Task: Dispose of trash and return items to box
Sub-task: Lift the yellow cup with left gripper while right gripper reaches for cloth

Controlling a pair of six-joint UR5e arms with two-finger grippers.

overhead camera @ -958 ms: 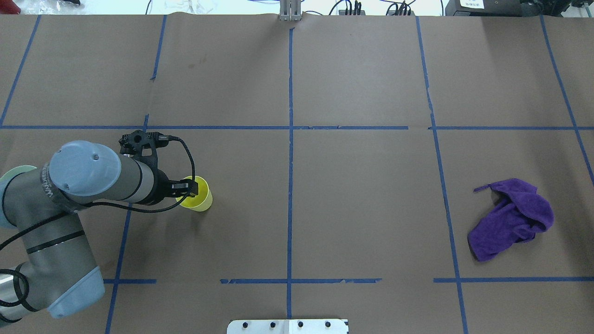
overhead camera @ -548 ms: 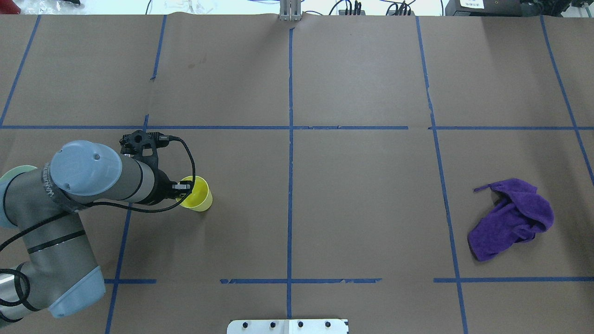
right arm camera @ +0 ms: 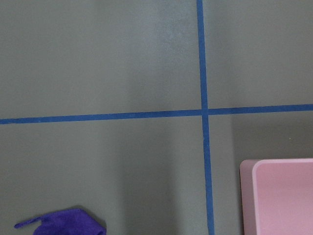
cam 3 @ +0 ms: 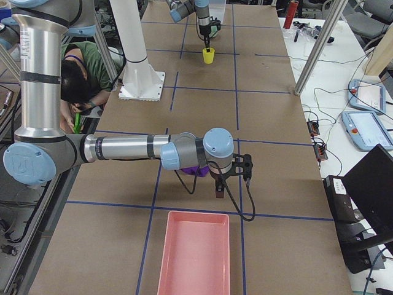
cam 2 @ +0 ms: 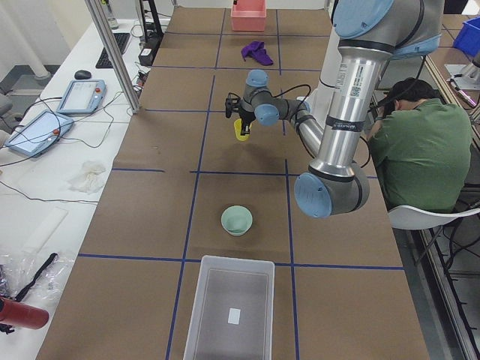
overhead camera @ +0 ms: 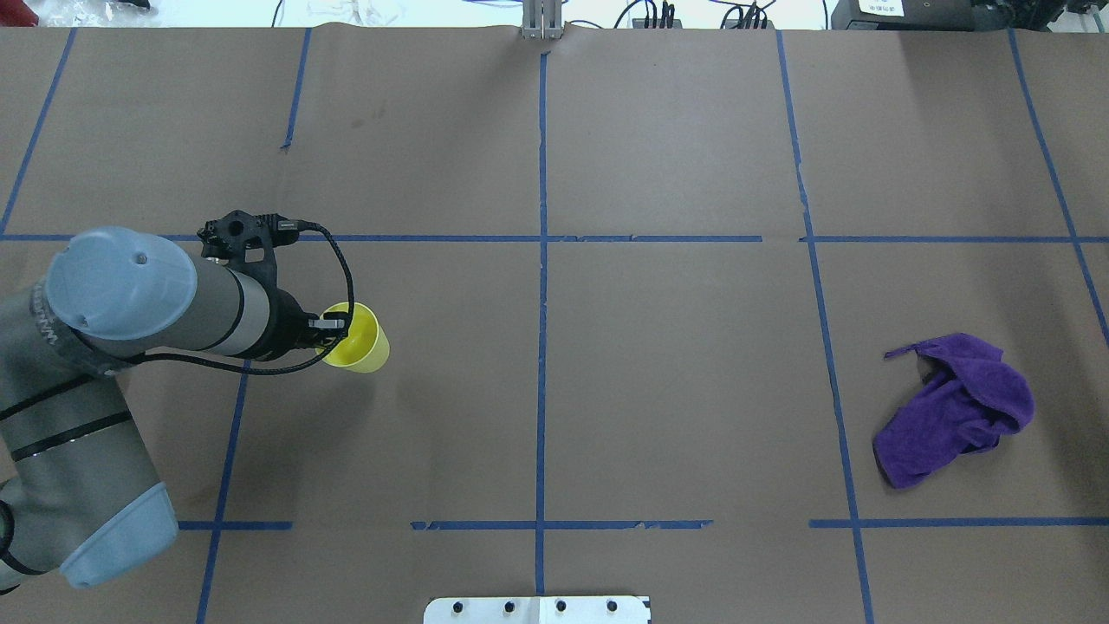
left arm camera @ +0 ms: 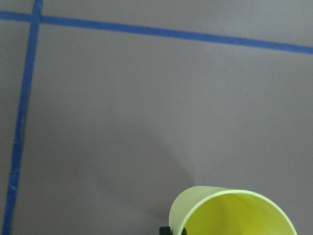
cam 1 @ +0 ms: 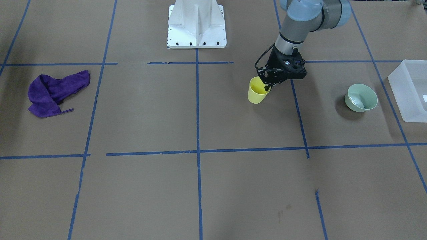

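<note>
Pinching the cup point(cam 1: 255, 95) by its rim, one finger inside and one outside, the left gripper point(cam 1: 267, 88) holds it just below itself. So thin a bite may let it swing or slip on the carry to the box point(cam 1: 408, 87), well off past the bowl point(cam 1: 362, 97).

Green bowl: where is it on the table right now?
In the front-facing view the green bowl sits upright at the right, on the robot's left side, between the yellow cup and the white box, closer to the box, touching neither.
</note>
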